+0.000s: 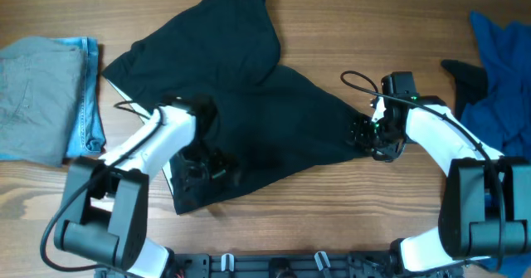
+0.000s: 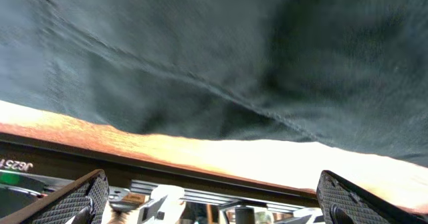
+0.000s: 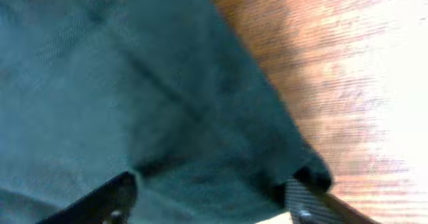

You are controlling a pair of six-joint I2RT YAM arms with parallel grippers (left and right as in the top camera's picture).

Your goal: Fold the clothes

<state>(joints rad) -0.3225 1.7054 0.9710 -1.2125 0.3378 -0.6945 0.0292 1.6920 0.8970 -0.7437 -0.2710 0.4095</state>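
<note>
On the wooden table the black shirt lies spread and rumpled, no fold made. Left gripper stands over the shirt's near-left hem, fingers spread, nothing held. Right gripper sits at the shirt's right edge, fingers spread, with the cloth's corner between them. Judged step: taking hold for the first fold. Next move calls for both to pinch cloth and lift together.

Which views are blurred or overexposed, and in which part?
Overhead: sharp except the blurred left arm and gripper, evenly lit, the black shirt nearly featureless. Left wrist: shirt softly blurred, the table strip below it blown out. Right wrist: all blurred, table glaring at the right.
</note>
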